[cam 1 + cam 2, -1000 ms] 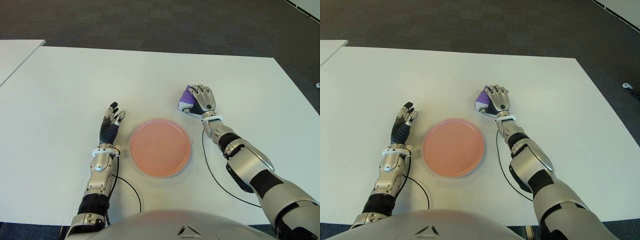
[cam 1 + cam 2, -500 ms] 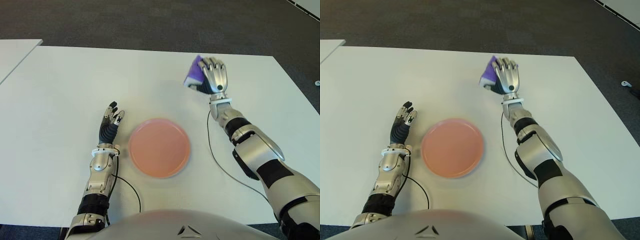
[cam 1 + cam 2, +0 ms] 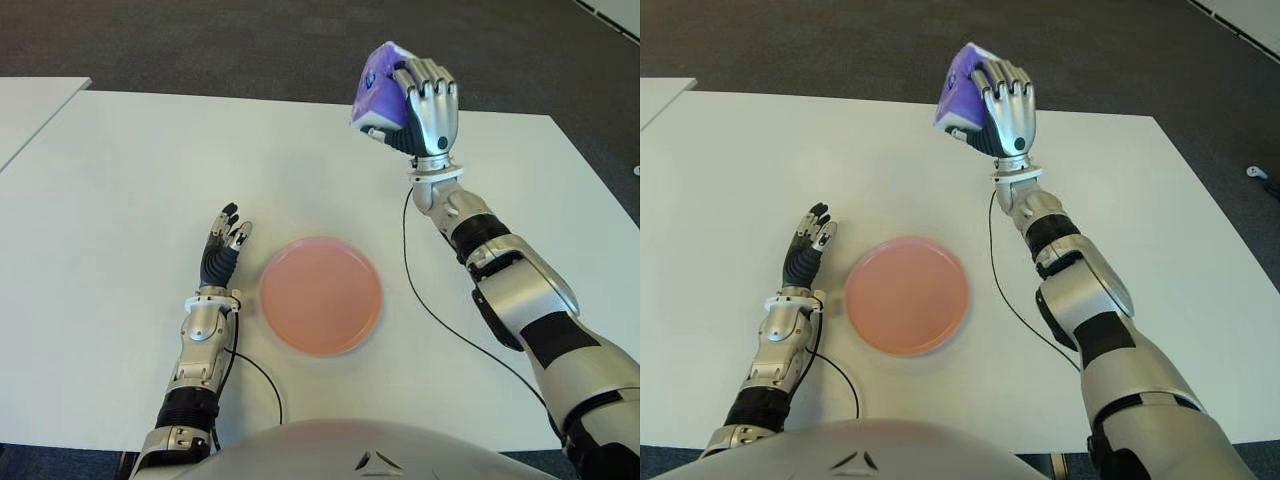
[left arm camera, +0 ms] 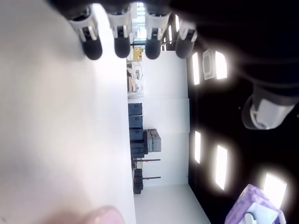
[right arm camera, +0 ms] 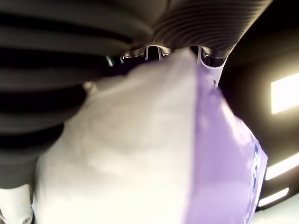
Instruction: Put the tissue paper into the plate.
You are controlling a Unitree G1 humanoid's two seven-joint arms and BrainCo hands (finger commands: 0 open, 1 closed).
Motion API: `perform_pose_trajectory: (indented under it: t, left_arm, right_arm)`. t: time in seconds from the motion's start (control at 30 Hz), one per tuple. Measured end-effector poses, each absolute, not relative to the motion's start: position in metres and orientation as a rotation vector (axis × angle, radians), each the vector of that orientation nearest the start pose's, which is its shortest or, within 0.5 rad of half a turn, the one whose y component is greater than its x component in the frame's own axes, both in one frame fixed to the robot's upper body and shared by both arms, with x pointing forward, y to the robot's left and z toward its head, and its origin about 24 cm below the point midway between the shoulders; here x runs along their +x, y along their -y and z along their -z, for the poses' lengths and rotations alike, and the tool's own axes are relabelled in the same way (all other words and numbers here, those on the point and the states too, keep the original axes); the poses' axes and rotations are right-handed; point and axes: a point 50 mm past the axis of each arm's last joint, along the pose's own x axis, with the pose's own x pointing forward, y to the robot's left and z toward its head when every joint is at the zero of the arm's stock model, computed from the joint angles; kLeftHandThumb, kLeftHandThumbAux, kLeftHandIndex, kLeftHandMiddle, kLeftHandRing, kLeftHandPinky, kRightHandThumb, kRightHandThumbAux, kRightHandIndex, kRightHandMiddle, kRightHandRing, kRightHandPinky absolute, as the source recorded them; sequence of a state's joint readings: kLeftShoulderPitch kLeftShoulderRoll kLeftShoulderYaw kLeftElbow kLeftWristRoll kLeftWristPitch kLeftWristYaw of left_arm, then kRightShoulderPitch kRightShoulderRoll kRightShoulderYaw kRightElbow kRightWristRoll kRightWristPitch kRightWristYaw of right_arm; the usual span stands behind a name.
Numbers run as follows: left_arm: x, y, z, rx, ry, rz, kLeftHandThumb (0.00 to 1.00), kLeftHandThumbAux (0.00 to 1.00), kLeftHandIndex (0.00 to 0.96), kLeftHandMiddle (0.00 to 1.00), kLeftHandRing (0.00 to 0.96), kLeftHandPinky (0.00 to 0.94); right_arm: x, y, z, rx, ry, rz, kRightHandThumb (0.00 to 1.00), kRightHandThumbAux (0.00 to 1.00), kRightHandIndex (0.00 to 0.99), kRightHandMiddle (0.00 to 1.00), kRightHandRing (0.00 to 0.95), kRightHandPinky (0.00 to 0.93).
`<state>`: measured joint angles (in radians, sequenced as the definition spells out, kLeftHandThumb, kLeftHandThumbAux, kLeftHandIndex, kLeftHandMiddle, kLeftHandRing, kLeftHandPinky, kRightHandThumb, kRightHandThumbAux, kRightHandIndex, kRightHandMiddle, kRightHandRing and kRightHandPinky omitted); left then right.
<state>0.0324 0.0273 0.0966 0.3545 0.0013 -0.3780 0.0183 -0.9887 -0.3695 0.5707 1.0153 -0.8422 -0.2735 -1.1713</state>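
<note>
My right hand (image 3: 420, 100) is raised high over the far right part of the table, its fingers curled around a purple and white tissue pack (image 3: 377, 92). The right wrist view shows the tissue pack (image 5: 154, 154) pressed close against the palm. A round pink plate (image 3: 320, 295) lies flat on the white table (image 3: 130, 170) in front of me, well below and to the left of the held pack. My left hand (image 3: 222, 243) shows just left of the plate with its fingers relaxed and nothing in them.
A black cable (image 3: 440, 320) runs across the table to the right of the plate, under my right arm. Dark carpet (image 3: 250, 40) lies beyond the table's far edge. A second white surface (image 3: 25, 110) shows at the far left.
My right hand has lifted the tissue pack off the table, rising up and away from the plate's right side. The left hand and the plate have stayed where they were.
</note>
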Motion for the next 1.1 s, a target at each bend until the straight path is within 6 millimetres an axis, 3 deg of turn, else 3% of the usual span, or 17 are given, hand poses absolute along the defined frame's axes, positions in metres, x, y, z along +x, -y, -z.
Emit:
perform_pose_trajectory:
  t: [0.23, 0.57, 1.1]
  left_arm:
    - [0.234, -0.181, 0.009, 0.032, 0.003, -0.121, 0.0, 0.395, 0.0, 0.0, 0.0, 0.0]
    - [0.234, -0.18, 0.011, 0.042, -0.007, -0.126, 0.0, 0.38, 0.0, 0.0, 0.0, 0.0]
    - [0.235, -0.18, 0.011, 0.045, -0.002, -0.136, 0.0, 0.399, 0.0, 0.0, 0.0, 0.0]
  right_arm:
    - [0.358, 0.115, -0.178, -1.125, 1.174, 0.357, 0.856, 0.678, 0.398, 0.538, 0.852, 0.823]
    - [0.32, 0.098, -0.156, -1.092, 1.179, 0.23, 0.856, 0.677, 0.4, 0.541, 0.848, 0.825]
    - [0.289, 0.091, -0.157, -1.1, 1.2, 0.065, 0.855, 0.678, 0.399, 0.538, 0.834, 0.826]
